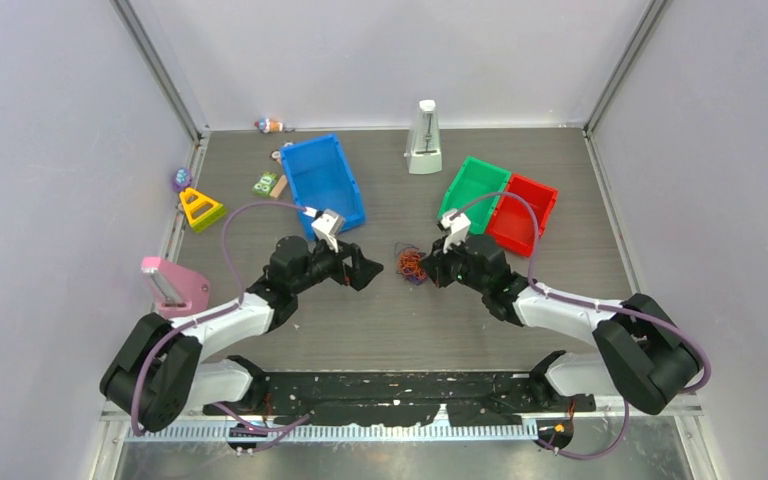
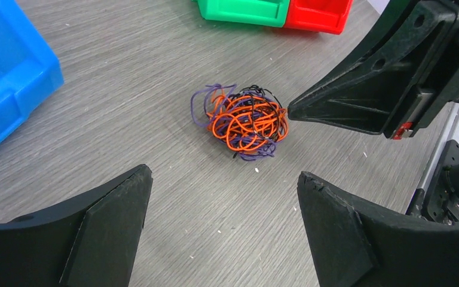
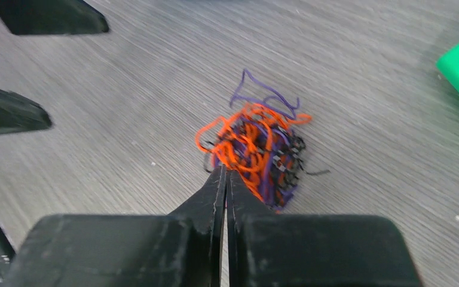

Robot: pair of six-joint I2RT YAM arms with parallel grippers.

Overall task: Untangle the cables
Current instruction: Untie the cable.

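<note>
The cables [image 1: 410, 264] are a small knotted clump of orange, purple and black strands on the grey table, midway between both arms. In the left wrist view the cables [image 2: 242, 121] lie ahead of my left gripper [image 2: 224, 173], which is wide open with only bare table between its fingers. My left gripper [image 1: 365, 272] stops a little left of the clump. My right gripper [image 3: 225, 170] is shut, its tips pinched together at the near edge of the cables [image 3: 257, 149], just short of and above the strands. Its tip, as the left wrist view shows, hovers by the clump's right side.
A blue bin [image 1: 322, 180] stands behind the left gripper. Green [image 1: 472, 190] and red [image 1: 525, 212] bins stand behind the right gripper. A white metronome [image 1: 423, 138] is at the back, with a yellow triangle toy [image 1: 200, 208] and a pink object [image 1: 172, 285] at left.
</note>
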